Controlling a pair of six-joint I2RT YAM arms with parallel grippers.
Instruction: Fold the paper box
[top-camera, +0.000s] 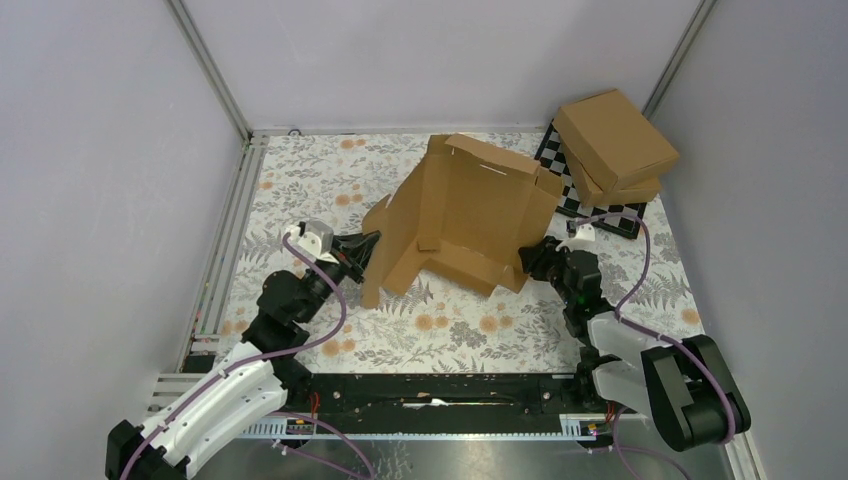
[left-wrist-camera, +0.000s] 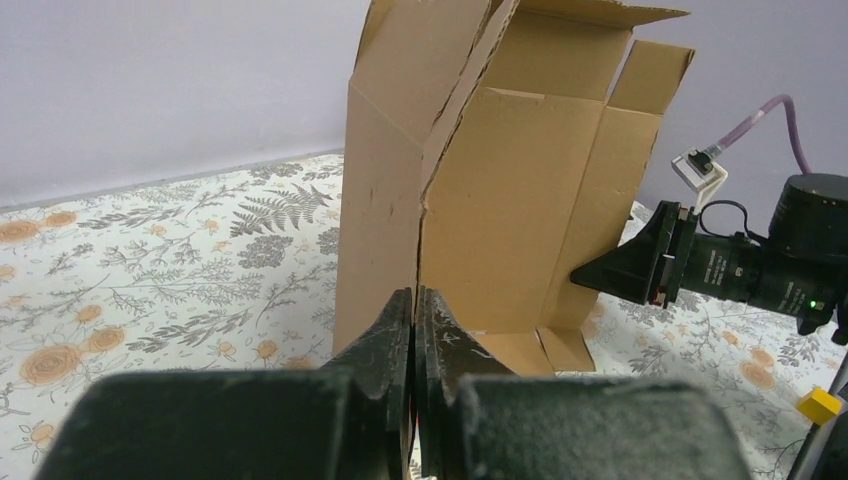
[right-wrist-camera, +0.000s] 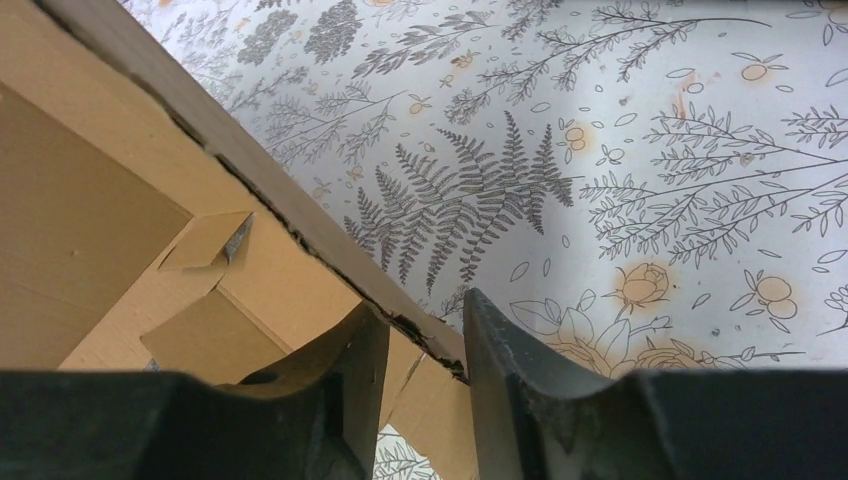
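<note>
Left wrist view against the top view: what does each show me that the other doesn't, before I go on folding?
Only the left wrist view: the left gripper pinched shut on the raised edge of the box, with the corrugated edge of the raised panel close up. Only the top view: two finished boxes stacked at the back right on a checkered board. Both: the partly folded box propped up on the flowered cloth, with the right gripper at the side opposite the left one.

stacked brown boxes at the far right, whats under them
A black-and-white checkered board lies under the two stacked boxes, on the floral table cover. Only its near and left edges show; the rest is covered.
</note>
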